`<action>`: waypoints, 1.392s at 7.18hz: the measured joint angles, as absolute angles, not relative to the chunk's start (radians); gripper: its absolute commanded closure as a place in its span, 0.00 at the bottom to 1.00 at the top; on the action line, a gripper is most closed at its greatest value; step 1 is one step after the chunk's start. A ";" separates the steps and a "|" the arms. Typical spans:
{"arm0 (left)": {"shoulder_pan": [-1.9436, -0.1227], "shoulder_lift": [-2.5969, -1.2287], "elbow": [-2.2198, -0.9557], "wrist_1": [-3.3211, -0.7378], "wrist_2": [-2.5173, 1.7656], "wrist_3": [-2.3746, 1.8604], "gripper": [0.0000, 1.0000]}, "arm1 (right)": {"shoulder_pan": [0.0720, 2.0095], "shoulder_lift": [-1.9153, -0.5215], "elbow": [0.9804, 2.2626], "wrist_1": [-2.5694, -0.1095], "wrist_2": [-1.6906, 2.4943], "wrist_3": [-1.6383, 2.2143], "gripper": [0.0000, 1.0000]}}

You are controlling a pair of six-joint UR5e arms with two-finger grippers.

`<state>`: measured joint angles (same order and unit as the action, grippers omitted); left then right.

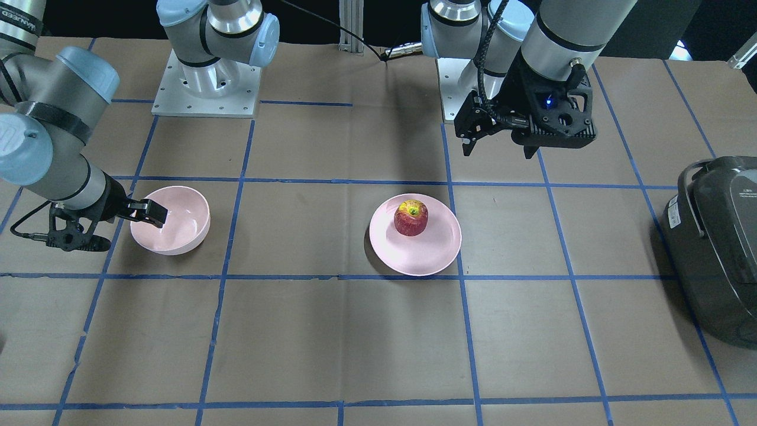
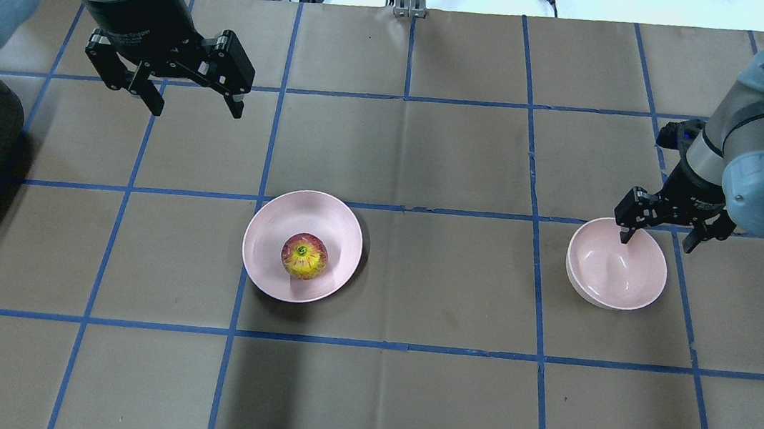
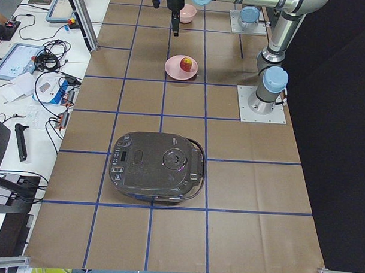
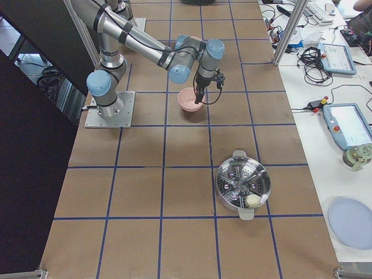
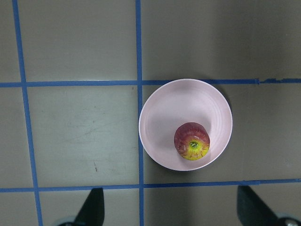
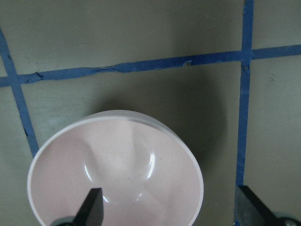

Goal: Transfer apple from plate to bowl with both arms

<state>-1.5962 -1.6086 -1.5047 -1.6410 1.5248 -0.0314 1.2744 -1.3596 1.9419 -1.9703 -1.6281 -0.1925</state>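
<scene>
Brown table (image 1: pixel 355 343), cooker (image 1: pixel 715 248) far from plate (image 1: pixel 423 254); left tool (image 2: pixel 197 111), right tool (image 2: pixel 656 242) both spread.

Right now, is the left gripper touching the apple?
Apart. The overhead view shows the left gripper open, with a wide gap between it and the apple, which sits on the plate.

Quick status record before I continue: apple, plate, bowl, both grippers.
apple: on the plate, off-centre, stem dimple up
plate: on the table, holding only the apple
bowl: upright, empty
left gripper: open, empty, raised, not over the plate
right gripper: open, above the bowl's rim, no finger inside
</scene>
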 measured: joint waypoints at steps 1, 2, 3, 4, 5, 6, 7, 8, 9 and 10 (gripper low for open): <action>-1.599 -1.610 -1.505 -1.640 1.525 -0.033 0.00 | 1.270 -1.349 1.976 -2.016 -1.631 -0.199 0.83; -1.599 -1.610 -1.506 -1.640 1.525 -0.033 0.00 | 1.267 -1.344 1.999 -2.039 -1.645 -0.218 0.99; -1.602 -1.616 -1.507 -1.640 1.524 -0.037 0.00 | 1.265 -1.342 2.009 -2.047 -1.672 -0.245 1.00; -1.613 -1.628 -1.513 -1.639 1.525 -0.043 0.00 | 1.265 -1.342 2.011 -2.051 -1.695 -0.264 1.00; -1.638 -1.630 -1.535 -1.619 1.526 -0.047 0.00 | 1.264 -1.345 2.011 -2.052 -1.705 -0.274 1.00; -1.669 -1.625 -1.577 -1.566 1.527 -0.051 0.00 | 1.265 -1.351 2.005 -2.049 -1.708 -0.276 1.00; -1.697 -1.626 -1.631 -1.497 1.527 -0.059 0.00 | 1.268 -1.361 1.992 -2.043 -1.703 -0.275 1.00; -1.730 -1.634 -1.693 -1.426 1.526 -0.063 0.00 | 1.272 -1.371 1.977 -2.034 -1.675 -0.271 1.00; -1.765 -1.650 -1.762 -1.344 1.525 -0.061 0.00 | 1.279 -1.378 1.964 -2.025 -1.612 -0.246 1.00; -1.792 -1.673 -1.838 -1.256 1.526 -0.056 0.00 | 1.299 -1.380 1.957 -2.021 -1.554 -0.198 1.00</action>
